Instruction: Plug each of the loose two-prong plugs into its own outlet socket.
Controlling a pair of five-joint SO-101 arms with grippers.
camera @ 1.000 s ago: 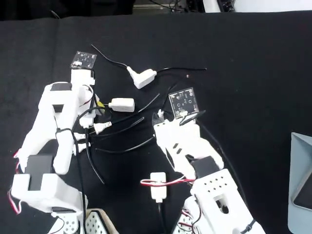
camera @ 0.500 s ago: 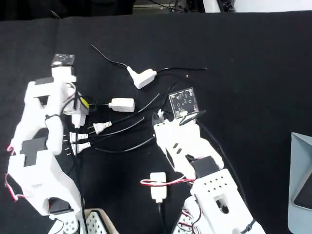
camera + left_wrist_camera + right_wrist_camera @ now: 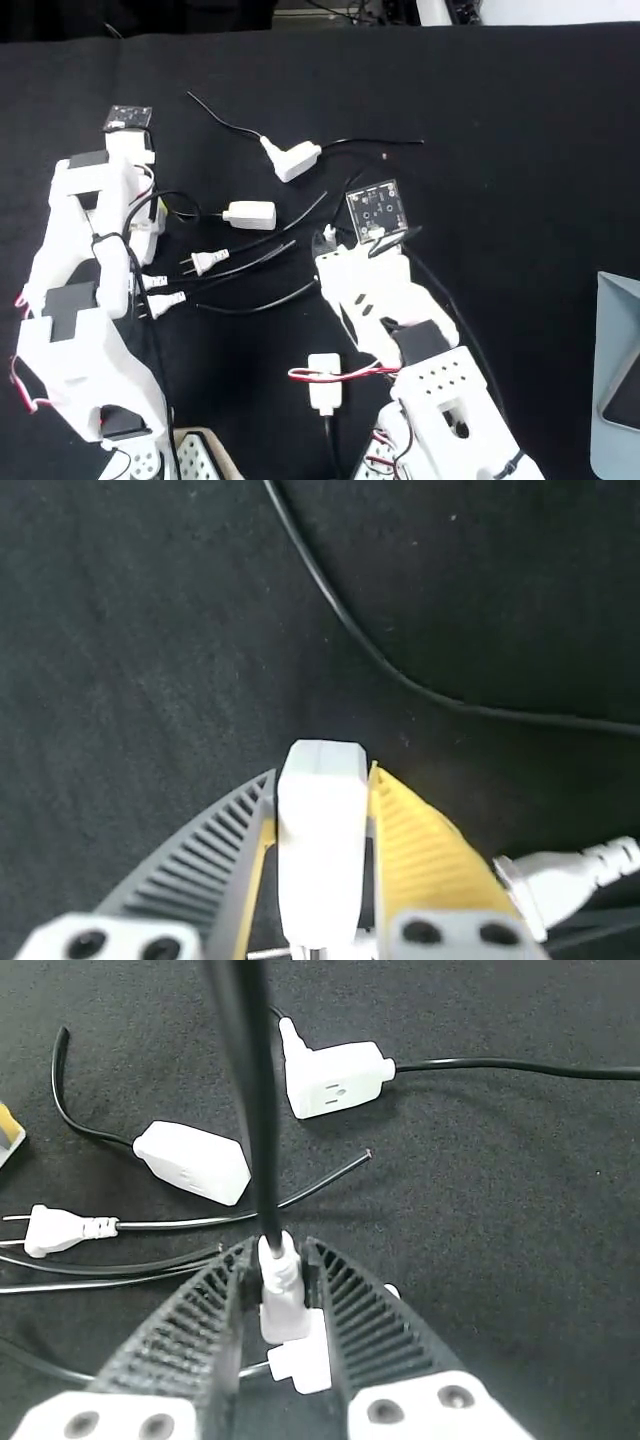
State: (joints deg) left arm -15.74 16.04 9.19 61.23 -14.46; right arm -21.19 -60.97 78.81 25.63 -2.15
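In the left wrist view, my left gripper point(image 3: 320, 780) is shut on a white socket block point(image 3: 320, 810); in the high view it sits at the table's left point(image 3: 150, 225). My right gripper point(image 3: 280, 1290) is shut on a white plug point(image 3: 283, 1305) whose black cord point(image 3: 255, 1080) runs up past the camera. It stands mid-table point(image 3: 325, 245). Free sockets lie ahead of it: an angled one point(image 3: 292, 158) point(image 3: 335, 1078) and a flat one point(image 3: 249, 214) point(image 3: 192, 1162). A third socket point(image 3: 325, 381) lies beside the right arm. Loose plugs point(image 3: 205, 263) point(image 3: 165, 300) rest between the arms.
Black cords point(image 3: 260, 300) cross the cloth between the arms, and one point(image 3: 400, 670) runs past the left gripper. A grey bin point(image 3: 615, 380) stands at the right edge. The black cloth on the far and right sides is open.
My left arm has swung left and closed on the white block, uncovering the loose plugs near it. The right arm has not moved.
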